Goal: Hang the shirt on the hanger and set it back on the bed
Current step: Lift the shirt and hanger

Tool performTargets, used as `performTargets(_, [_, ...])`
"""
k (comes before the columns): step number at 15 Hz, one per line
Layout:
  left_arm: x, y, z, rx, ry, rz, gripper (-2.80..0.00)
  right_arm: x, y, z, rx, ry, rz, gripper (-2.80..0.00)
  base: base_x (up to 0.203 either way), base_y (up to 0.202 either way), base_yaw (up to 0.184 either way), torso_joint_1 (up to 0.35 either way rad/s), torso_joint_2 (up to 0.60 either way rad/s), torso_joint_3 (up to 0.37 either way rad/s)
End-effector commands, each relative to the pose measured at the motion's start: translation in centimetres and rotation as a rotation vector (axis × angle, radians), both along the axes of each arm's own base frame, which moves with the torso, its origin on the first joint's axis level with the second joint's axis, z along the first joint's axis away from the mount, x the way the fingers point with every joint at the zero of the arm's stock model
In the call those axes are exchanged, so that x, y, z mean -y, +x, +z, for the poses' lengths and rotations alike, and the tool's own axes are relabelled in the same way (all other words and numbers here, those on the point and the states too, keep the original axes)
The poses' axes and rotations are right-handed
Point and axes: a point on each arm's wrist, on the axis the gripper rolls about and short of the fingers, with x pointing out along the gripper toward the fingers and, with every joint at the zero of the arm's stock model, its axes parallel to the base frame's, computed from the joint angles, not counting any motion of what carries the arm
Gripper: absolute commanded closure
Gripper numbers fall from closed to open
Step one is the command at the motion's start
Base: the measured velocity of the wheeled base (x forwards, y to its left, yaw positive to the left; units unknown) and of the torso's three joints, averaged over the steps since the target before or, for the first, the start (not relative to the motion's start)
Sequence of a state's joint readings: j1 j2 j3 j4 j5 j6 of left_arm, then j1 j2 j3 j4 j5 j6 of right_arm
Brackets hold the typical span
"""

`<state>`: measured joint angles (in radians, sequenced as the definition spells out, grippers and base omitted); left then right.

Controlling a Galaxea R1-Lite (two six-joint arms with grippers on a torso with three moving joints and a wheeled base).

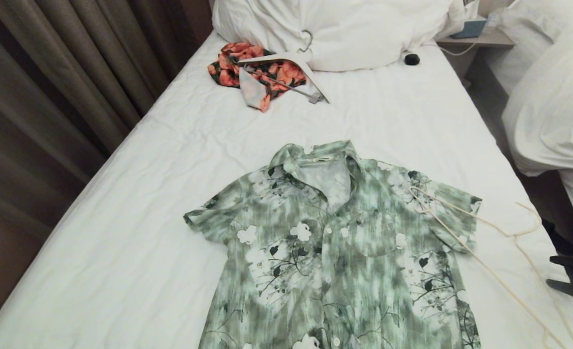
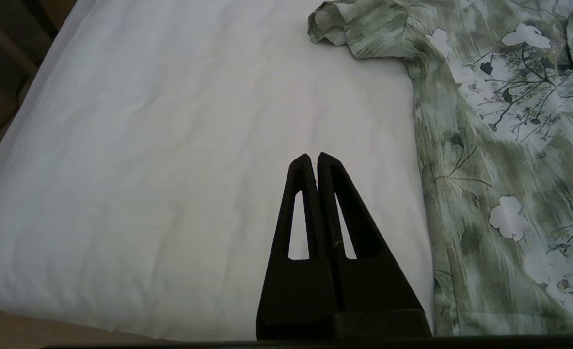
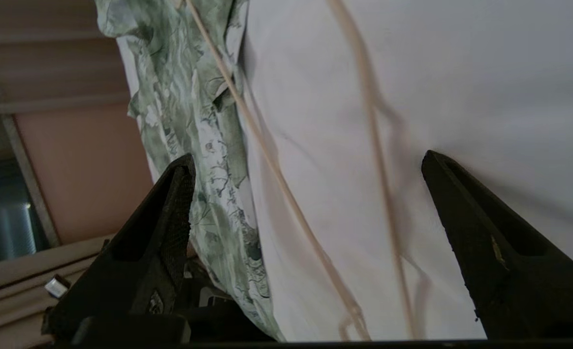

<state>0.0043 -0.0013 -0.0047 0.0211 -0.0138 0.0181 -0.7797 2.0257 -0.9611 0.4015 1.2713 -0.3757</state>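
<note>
Shirt lies flat and face-up on the bed, buttoned as far as visible, collar toward 12 o'clock, hem running off the head view at 6. Hanger sits at 3 o'clock of the shirt: one end overlaps the sleeve and shoulder on that side, the rest is on the bare sheet near the bed's edge, and what looks like the hook lies toward 3 o'clock. Nothing is threaded into the collar yet, so hanging hasn't started.

Right gripper: fingers spread wide, empty, hovering low over the hanger's two wires with both between the fingers, shirt edge just beside one finger. Only its dark tip shows at the head view's edge, around 4 o'clock. Left gripper: fingers pressed together, empty, parked over bare sheet at 9 o'clock of the shirt.

Handling, my read:
- Hanger: light, thin, stiff wire that lies flush on soft bedding. It's hard to get under and will likely skate or twist. Pinch one wire near a corner rather than both.
- Shirt: limp, light fabric that drapes and bunches. Take it at the collar or shoulder seam, not mid-panel.
- Risk: grabbing sheet or sleeve along with the wire.
</note>
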Motion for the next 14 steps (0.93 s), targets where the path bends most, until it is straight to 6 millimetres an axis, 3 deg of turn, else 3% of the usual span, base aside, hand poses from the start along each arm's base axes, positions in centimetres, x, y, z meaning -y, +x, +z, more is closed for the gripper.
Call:
performTargets(1, [0.0,0.0,0.0,-0.002,0.0,0.0,0.0,-0.6,0.4,0.0,0.008,0.009,0.027,-2.8,0.0,0.0,0.0,0.0,0.0,0.0])
performTargets(8, [0.0,0.0,0.0,-0.002,0.0,0.0,0.0,-2.5,3.3,-1.2,0.047,0.0,0.133,-2.8,0.0,0.0,0.0,0.0,0.0,0.0])
performTargets(14, [0.0,0.0,0.0,-0.002,0.0,0.0,0.0,-3.9,4.8,-0.7,0.09,-0.023,0.195,-2.8,0.0,0.0,0.0,0.0,0.0,0.0])
